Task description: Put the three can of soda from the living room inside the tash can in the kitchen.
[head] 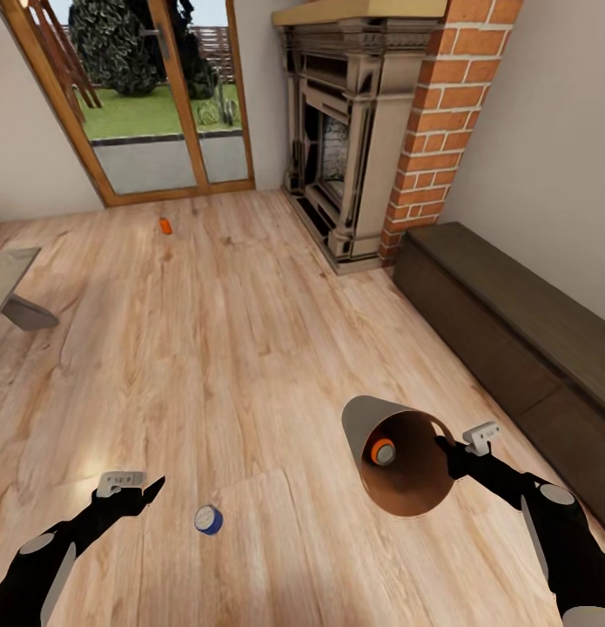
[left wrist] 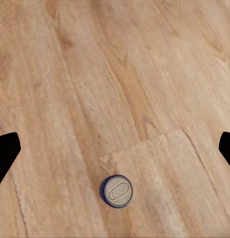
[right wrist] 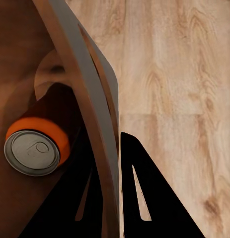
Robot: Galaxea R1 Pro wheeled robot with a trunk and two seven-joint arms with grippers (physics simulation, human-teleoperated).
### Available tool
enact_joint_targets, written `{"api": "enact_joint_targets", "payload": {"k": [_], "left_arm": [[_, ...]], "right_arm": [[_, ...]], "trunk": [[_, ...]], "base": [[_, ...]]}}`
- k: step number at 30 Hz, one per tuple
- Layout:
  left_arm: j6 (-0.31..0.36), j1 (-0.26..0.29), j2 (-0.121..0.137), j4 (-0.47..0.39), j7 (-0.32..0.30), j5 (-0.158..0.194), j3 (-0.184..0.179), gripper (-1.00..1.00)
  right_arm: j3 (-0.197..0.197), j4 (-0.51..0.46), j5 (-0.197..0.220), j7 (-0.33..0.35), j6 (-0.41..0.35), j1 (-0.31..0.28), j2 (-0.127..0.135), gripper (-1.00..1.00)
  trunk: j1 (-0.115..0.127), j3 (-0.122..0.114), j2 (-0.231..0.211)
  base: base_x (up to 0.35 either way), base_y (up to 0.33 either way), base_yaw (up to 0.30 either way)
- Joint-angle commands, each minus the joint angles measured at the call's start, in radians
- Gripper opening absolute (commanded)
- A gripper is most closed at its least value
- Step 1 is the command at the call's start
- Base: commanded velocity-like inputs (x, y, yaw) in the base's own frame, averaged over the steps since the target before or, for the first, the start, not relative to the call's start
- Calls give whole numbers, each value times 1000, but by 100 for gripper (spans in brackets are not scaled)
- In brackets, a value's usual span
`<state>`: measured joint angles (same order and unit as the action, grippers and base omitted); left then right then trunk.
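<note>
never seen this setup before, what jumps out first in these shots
The right gripper pinches the rim of the trash can, held above the plank floor with an orange soda can inside. A blue can stands on the floor by the open left gripper; another orange can lies near the glass doors.

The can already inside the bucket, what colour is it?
Orange, with a grey metal top; the can shows best in the right wrist view, lying inside the bucket.

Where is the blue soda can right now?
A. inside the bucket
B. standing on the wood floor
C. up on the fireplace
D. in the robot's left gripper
B: the blue can stands upright on the wood floor, ahead of the open left gripper.
</note>
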<state>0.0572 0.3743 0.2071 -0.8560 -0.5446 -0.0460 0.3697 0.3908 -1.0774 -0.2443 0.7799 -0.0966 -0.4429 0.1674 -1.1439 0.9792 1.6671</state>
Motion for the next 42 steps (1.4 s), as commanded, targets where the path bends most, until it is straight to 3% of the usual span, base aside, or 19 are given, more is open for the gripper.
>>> {"api": "enact_joint_targets", "payload": {"k": [1,8,18,21,22,25,27,28,29,30,32,34,36,38,42], "left_arm": [[0,0,0,0,0,0,0,100],[-4,0,0,39,1,1,0,100],[7,0,-4,45,17,5,1,100],[112,4,-18,12,20,9,1,100],[179,9,-25,0,22,9,2,100],[268,27,-31,-13,25,9,2,100],[357,99,-34,-18,46,6,1,100],[451,179,-34,-11,65,4,0,100],[506,224,-34,-3,75,3,-1,100],[619,309,-31,25,99,2,-2,100],[739,400,-30,68,147,3,-3,100],[801,448,-31,93,203,3,-4,100],[821,466,-32,106,241,3,-4,100],[821,485,-33,119,295,4,-4,100],[787,495,-34,126,326,2,-3,100]], "right_arm": [[0,-1,13,9,-3,0,0,-100],[0,-1,9,7,-5,0,-19,-100],[-3,-5,10,4,-35,0,-20,-100],[-3,-32,10,6,-134,0,-20,-100],[-4,-58,10,5,-192,-1,-20,-100],[-6,-98,8,3,-283,-3,-18,-100],[-16,-144,5,4,-377,-11,-13,-100],[-24,-189,2,5,-457,-30,-8,-100],[-28,-212,0,5,-505,-47,-5,-100],[-40,-254,-11,3,-607,-93,2,-100],[-75,-294,-48,5,-752,-179,14,-100],[-126,-314,-94,8,-860,-268,34,-100],[-158,-318,-120,10,-904,-325,48,-100],[-204,-320,-154,12,-951,-426,69,-100],[-263,-305,-173,13,-951,-556,81,-100]], "trunk": [[0,0,0],[0,0,0],[0,0,0],[-4,3,7],[-8,6,14],[-19,16,35],[-27,22,49],[-31,25,56],[-34,28,63],[-38,32,70],[-46,39,84],[-54,47,98],[-61,56,112],[-69,65,126],[-84,84,154]], "base": [[326,0,-4],[323,0,-1],[92,0,0],[5,0,0],[2,0,0],[2,0,0],[0,0,0],[0,0,0],[0,0,0],[0,0,0],[0,0,0],[0,0,0],[0,0,0],[0,0,0],[0,0,0]]}}
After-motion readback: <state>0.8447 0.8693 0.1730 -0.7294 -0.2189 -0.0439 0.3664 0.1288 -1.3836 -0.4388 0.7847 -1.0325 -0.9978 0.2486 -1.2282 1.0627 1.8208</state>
